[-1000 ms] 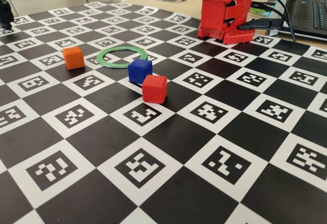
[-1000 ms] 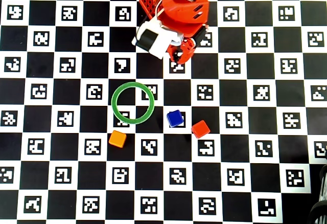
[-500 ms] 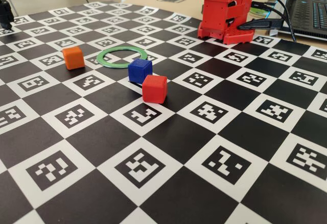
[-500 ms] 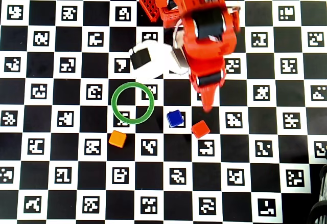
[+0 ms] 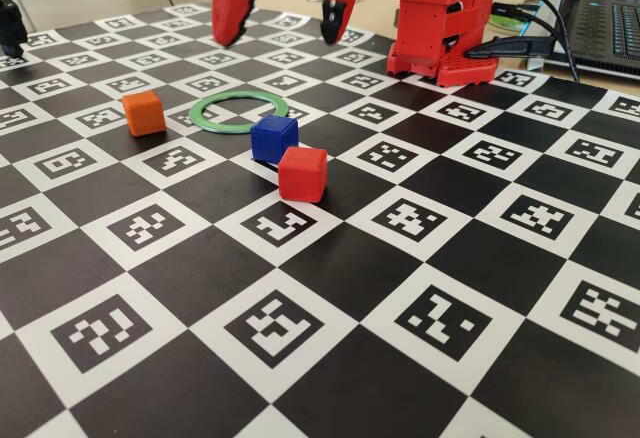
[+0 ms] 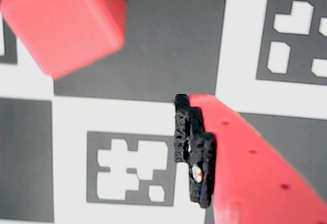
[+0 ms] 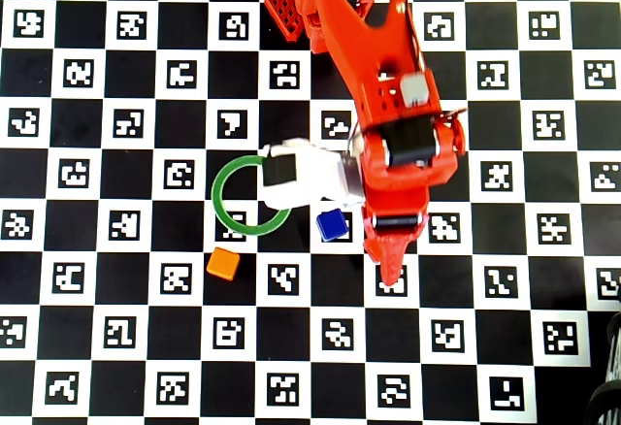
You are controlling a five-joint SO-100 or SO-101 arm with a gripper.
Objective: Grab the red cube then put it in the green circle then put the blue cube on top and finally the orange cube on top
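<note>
In the fixed view the red cube [image 5: 302, 174] sits on the marker board, just in front and to the right of the blue cube [image 5: 273, 138]. The orange cube [image 5: 144, 113] lies left of the green circle [image 5: 239, 113], which is empty. My gripper [image 5: 281, 38] hangs open and empty high above the board. In the wrist view the red cube [image 6: 61, 24] is at the top left, apart from one black finger pad [image 6: 194, 152]. In the overhead view the blue cube [image 7: 332, 223], orange cube [image 7: 223, 263] and green circle [image 7: 250, 197] show, and the arm hides the red cube.
The red arm base [image 5: 440, 28] stands at the far right of the checkered marker board [image 5: 300, 358]. A laptop [image 5: 610, 28] with cables lies behind it. A black object [image 5: 10, 23] sits at the far left edge.
</note>
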